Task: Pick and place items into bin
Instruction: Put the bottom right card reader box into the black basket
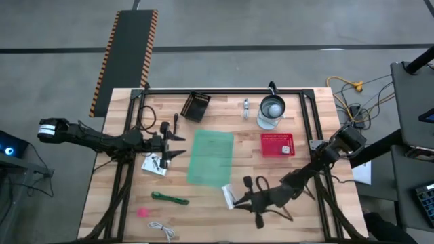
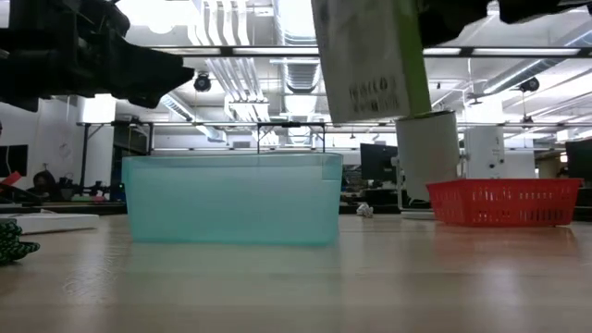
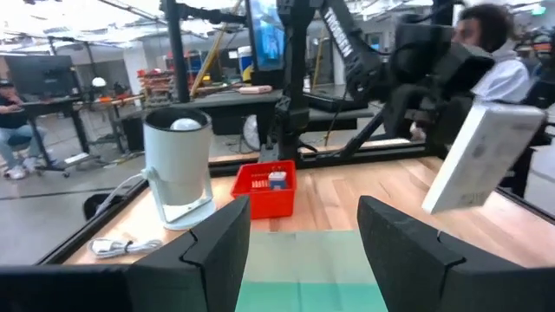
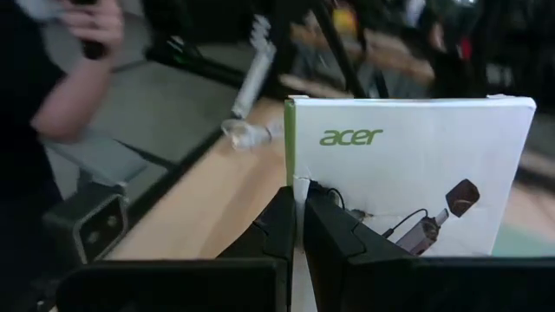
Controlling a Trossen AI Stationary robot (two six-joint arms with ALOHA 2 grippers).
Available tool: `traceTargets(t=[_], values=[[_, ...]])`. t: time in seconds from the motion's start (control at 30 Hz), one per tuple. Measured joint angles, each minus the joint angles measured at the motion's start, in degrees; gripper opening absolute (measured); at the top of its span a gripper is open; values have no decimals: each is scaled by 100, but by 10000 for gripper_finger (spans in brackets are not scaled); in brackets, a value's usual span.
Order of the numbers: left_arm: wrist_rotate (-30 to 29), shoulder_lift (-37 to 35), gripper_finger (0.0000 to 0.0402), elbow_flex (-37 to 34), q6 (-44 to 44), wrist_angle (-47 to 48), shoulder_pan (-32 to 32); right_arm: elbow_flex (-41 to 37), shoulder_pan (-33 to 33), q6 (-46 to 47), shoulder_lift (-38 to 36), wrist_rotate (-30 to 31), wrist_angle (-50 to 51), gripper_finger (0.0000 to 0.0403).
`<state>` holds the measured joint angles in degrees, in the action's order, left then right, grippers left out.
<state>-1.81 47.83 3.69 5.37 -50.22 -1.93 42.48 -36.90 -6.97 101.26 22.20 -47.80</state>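
Note:
My right gripper [image 1: 237, 200] is shut on a flat white packet [image 4: 408, 173] with "acer" print and a green narrow side, near the table's front and just right of the see-through green bin [image 1: 211, 157]. In the low view the packet [image 2: 370, 60] hangs above the tabletop. My left gripper [image 1: 180, 146] stands open at the bin's left side with nothing between its fingers. A second white packet [image 1: 154, 164] lies flat beneath it. A green stick [image 1: 169, 198], a pink bit [image 1: 142, 212] and a white coiled cable [image 1: 163, 230] lie at the front left. A silver piece [image 1: 245, 107] lies at the back. My right gripper pinches the packet between its two fingers at the edge [image 4: 299, 186] where the green narrow side meets the printed face, low on that side. The fingers come about level from the table's right. The packet stands on edge, slightly tilted, lifted clear of the table.
A red basket [image 1: 278, 144] sits right of the bin, with a white lamp [image 1: 271, 112] behind it. A black basket [image 1: 196, 106] stands at the back. A person's hand [image 4: 82, 35] shows beyond the table's edge in the right wrist view.

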Motion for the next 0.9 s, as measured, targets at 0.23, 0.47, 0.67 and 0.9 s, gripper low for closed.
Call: traceTargets(t=[0.23,0.47,0.67,0.9], values=[[263,99,199,-12,2,-266,2,-569,274,-681,14,-699,-933,8],[1521,397,199,-5,442,-506,7,-490,520,-1553,13,-922,-1291,8],[2874,815,199,28,1272,-786,4,-240,564,-2151,-146,-901,-1128,8],[2975,1342,199,466,1260,-953,4,-247,839,-2378,-134,-905,-971,8]])
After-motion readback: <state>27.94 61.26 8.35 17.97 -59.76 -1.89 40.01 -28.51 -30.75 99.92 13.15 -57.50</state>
